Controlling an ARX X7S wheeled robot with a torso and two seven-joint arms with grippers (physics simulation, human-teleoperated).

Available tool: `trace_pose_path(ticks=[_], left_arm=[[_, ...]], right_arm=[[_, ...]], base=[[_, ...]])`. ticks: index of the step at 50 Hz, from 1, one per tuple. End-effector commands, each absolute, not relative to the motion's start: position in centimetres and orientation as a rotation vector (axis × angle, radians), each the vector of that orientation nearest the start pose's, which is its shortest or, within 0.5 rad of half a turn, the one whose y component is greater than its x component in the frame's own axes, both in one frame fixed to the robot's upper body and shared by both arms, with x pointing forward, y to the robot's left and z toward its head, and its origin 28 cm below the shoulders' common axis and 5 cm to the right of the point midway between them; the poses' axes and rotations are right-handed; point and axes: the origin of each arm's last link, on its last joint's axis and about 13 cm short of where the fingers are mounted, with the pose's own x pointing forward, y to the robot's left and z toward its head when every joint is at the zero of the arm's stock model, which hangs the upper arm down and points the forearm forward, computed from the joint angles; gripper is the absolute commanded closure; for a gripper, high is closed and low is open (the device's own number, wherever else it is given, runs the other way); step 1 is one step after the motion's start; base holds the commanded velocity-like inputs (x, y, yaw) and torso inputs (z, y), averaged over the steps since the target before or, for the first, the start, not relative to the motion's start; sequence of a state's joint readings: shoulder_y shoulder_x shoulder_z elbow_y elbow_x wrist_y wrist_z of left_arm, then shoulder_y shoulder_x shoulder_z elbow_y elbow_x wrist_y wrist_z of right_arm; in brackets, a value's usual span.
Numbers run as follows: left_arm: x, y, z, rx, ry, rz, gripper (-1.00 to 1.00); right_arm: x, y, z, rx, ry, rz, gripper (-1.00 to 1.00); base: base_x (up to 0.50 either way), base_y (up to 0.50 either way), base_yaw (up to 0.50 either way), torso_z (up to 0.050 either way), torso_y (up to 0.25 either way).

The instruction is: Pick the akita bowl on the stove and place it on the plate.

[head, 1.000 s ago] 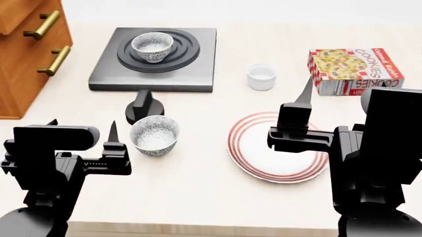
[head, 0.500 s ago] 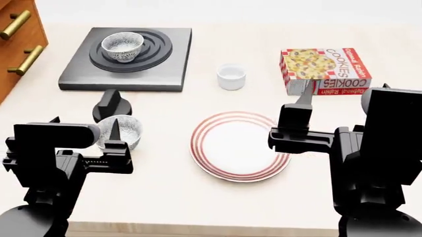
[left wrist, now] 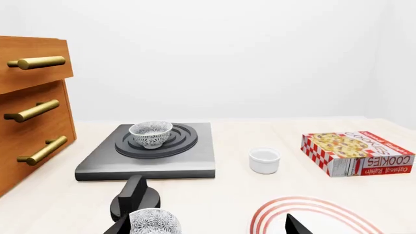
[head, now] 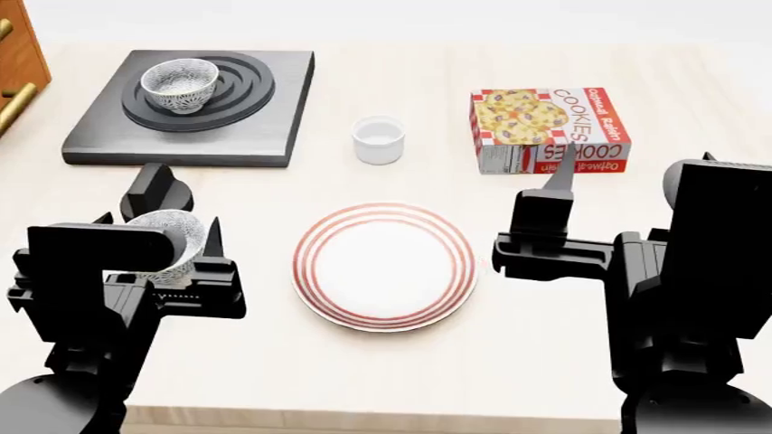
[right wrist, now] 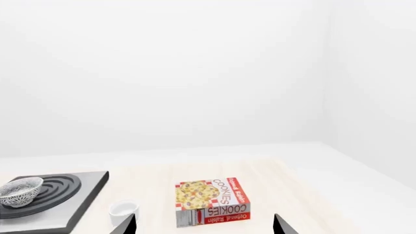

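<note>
The akita bowl [head: 180, 84], white with dark speckles, sits upright on the ring burner of the stove [head: 248, 127] at the far left; it also shows in the left wrist view [left wrist: 151, 133] and the right wrist view [right wrist: 19, 191]. The plate [head: 383, 267], white with red rings, lies bare at the table's middle. My left gripper [head: 157, 226] is open and low near the front left, far short of the stove. My right gripper [head: 634, 167] is open and empty, to the right of the plate. Through the left wrist camera the gripper [left wrist: 208, 229] holds nothing.
A second identical bowl [head: 163, 231] stands by my left fingers, beside the stove's black knob [head: 155, 190]. A plain white cup [head: 379, 140] and a cookie box [head: 549, 127] lie behind the plate. A wooden drawer cabinet [left wrist: 32, 112] stands left of the stove.
The whole scene has slid leftward in the head view, so the view has moved right along the table. Both arms keep the same pose and both grippers stay open.
</note>
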State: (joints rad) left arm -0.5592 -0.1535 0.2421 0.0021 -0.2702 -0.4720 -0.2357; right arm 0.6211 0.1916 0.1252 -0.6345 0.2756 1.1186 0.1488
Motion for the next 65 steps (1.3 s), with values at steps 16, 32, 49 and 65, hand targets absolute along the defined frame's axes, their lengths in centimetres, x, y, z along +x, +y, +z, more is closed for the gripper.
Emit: trace_pose_path(ticks=[16, 32, 49, 65], left_arm=[[31.34, 19.16, 12.3, 0.016, -0.038, -0.032, -1.0], [31.4, 19.2, 12.47, 0.012, -0.036, -0.034, -1.0], [31.44, 19.21, 12.53, 0.007, -0.033, -0.033, -1.0], [31.45, 19.29, 12.61, 0.005, -0.031, -0.031, -1.0]], right_arm=[[25.71, -13.72, 21.79, 0.004, -0.135, -0.096, -1.0], [25.74, -13.74, 21.77, 0.003, -0.137, -0.093, -1.0], [25.8, -13.75, 21.75, 0.004, -0.137, -0.093, -1.0], [25.78, -13.75, 21.73, 0.005, -0.136, -0.092, -1.0]], base=[[0.03, 0.0, 0.0, 0.0, 0.0], [0.27, 0.0, 0.0, 0.0, 0.0], [0.28, 0.0, 0.0, 0.0, 0.0], [0.28, 0.0, 0.0, 0.0, 0.0]])
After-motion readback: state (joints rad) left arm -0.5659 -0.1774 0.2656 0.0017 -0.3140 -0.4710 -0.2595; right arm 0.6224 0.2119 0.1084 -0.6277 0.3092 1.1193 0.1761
